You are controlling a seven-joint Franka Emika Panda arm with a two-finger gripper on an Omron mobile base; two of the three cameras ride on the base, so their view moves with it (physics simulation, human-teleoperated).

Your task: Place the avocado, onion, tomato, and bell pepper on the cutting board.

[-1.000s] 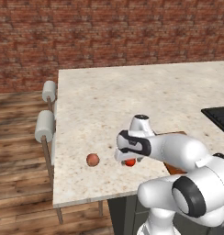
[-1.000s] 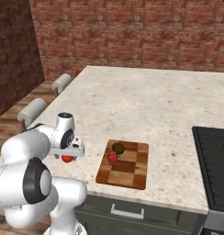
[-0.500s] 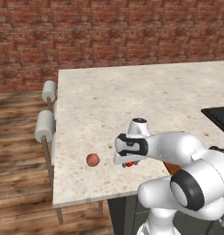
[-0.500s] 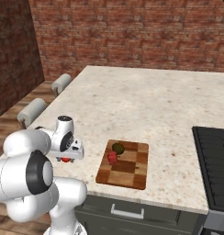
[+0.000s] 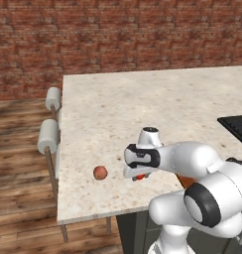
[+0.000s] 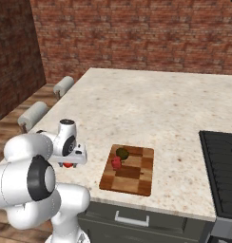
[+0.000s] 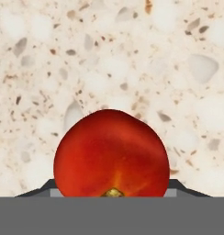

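The tomato (image 7: 111,156), a bright orange-red ball, rests on the speckled counter near its front edge, directly under my hand. My gripper (image 5: 139,173) points straight down with its fingers shut against the tomato's (image 5: 139,177) two sides. The right base view has the gripper (image 6: 68,161) over the tomato (image 6: 67,164), left of the cutting board (image 6: 137,178). The dark avocado (image 6: 121,153) and the crimson bell pepper (image 6: 116,163) lie on the board's far left part. The pinkish-tan onion (image 5: 99,172) sits alone on the counter, left of the gripper.
A black stovetop (image 6: 222,171) fills the counter's right end. Two padded stool backs (image 5: 48,136) (image 5: 53,98) stand off the counter's left edge. The brick wall (image 5: 121,34) lies behind the counter, and wide bare counter (image 5: 143,104) stretches toward it.
The fingers have closed in from wide open onto the tomato. The hand has sunk slightly over it. Onion, avocado and bell pepper have stayed put.
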